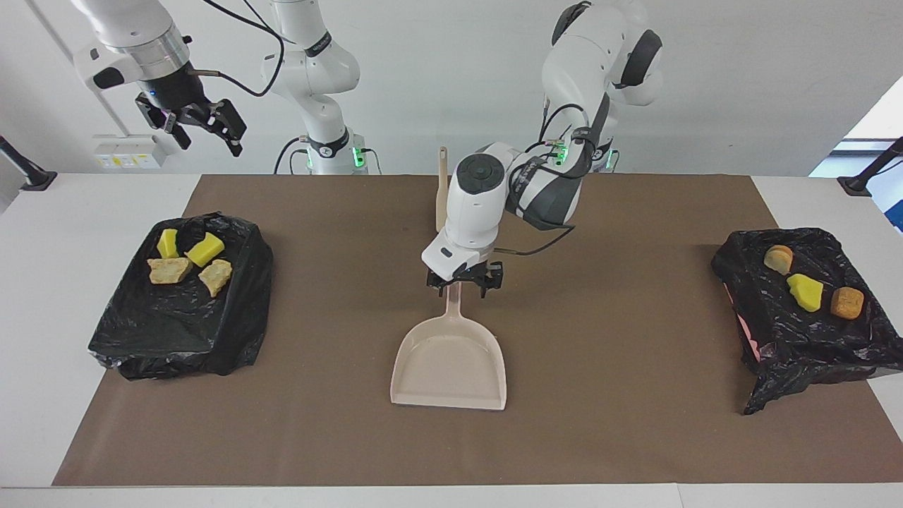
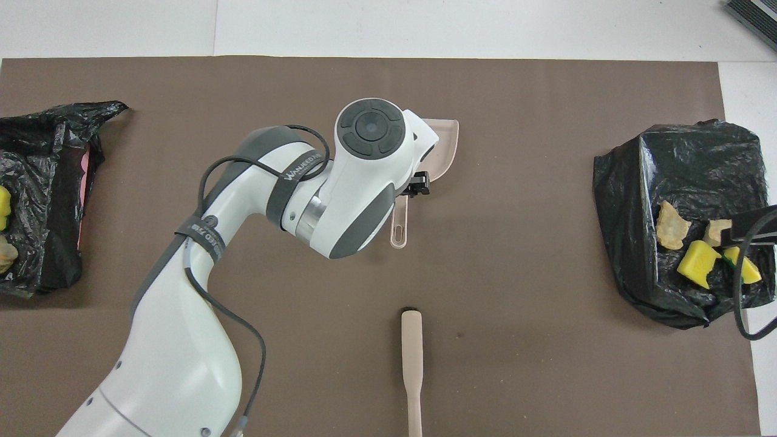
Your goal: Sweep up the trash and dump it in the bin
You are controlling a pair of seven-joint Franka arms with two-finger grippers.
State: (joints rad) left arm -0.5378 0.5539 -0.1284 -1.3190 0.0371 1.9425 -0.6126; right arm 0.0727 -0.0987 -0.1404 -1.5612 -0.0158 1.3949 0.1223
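The dustpan [image 1: 449,367] lay flat mid-mat, handle pointing toward the robots, directly under my left gripper [image 1: 465,284], fingers spread, released. My right gripper [image 1: 204,127] waited, open, above the trash [image 1: 187,257] on the bin [image 1: 176,324]

In the overhead view the left arm [image 2: 340,182] covers most of the dustpan [image 2: 443,145]. The brush [image 2: 413,364] nearer the robots than the dustpan runs off the bottom edge, and one bin [image 2: 36,200] is cut by the side edge.
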